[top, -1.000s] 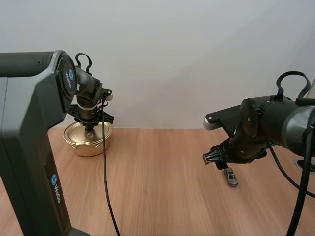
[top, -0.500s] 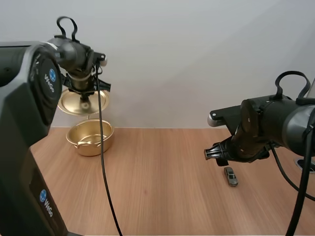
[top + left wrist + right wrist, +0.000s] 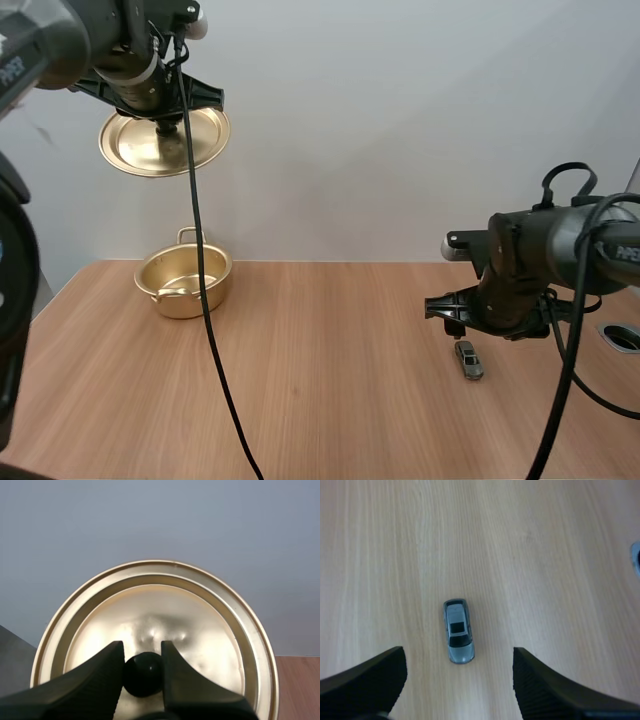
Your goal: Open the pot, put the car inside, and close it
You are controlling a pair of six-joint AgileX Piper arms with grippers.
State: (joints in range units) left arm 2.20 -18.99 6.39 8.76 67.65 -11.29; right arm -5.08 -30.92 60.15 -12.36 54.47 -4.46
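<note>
Left gripper (image 3: 142, 651) clamps knob (image 3: 142, 676) of lid (image 3: 140, 146), raised high above far-left pot (image 3: 180, 301), leaving opening free. Right gripper (image 3: 457, 652), fingers spread, hovers over car (image 3: 458, 638) on table (image 3: 330, 400) at right, positioned for pickup.

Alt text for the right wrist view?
A small grey toy car lies on the light wooden table, framed by the open jaws of the right gripper, which do not touch it.

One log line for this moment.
left gripper: holds round gold lid aloft | gold pot: open | right gripper: open over grey toy car
</note>
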